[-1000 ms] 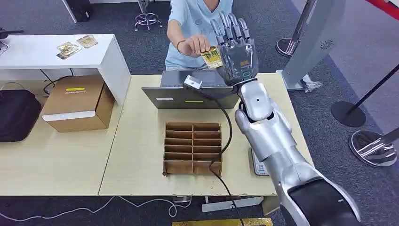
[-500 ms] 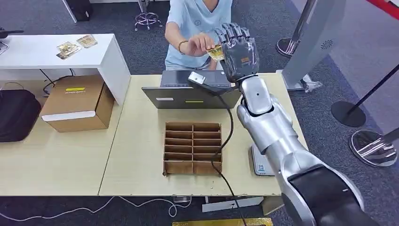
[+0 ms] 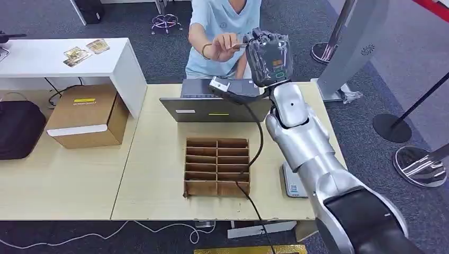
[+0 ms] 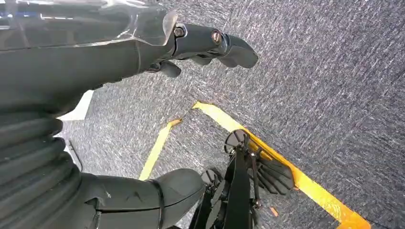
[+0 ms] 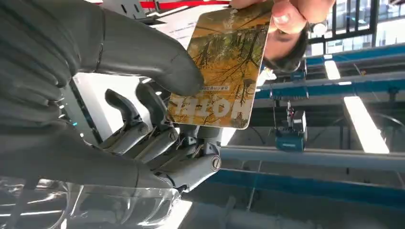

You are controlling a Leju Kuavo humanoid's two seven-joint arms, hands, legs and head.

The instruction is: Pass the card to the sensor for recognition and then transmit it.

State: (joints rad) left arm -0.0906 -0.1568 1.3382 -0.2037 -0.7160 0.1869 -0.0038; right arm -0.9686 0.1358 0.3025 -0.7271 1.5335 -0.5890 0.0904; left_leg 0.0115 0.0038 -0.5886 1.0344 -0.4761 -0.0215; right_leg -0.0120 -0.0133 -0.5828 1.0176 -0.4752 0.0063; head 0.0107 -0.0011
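Since a second ago the right hand (image 3: 267,55) has shifted slightly sideways and its fingers, then straight and spread, have curled in. Its thumb now presses the card (image 5: 222,67) against the fingers, clamped on it, while the person's hand (image 3: 222,46) still pinches the card's far edge above the laptop (image 3: 214,103). The card, flat to the head camera before, now shows there only as a thin edge; the right wrist view shows its yellow printed face, partly covered by thumb and fingertips. The left hand (image 4: 119,52) hangs over grey carpet, fingers loosely bent and apart, holding nothing. On the surface (image 3: 153,174), the arm covers part of the sensor (image 3: 293,185) to the right of the divided tray (image 3: 216,166).
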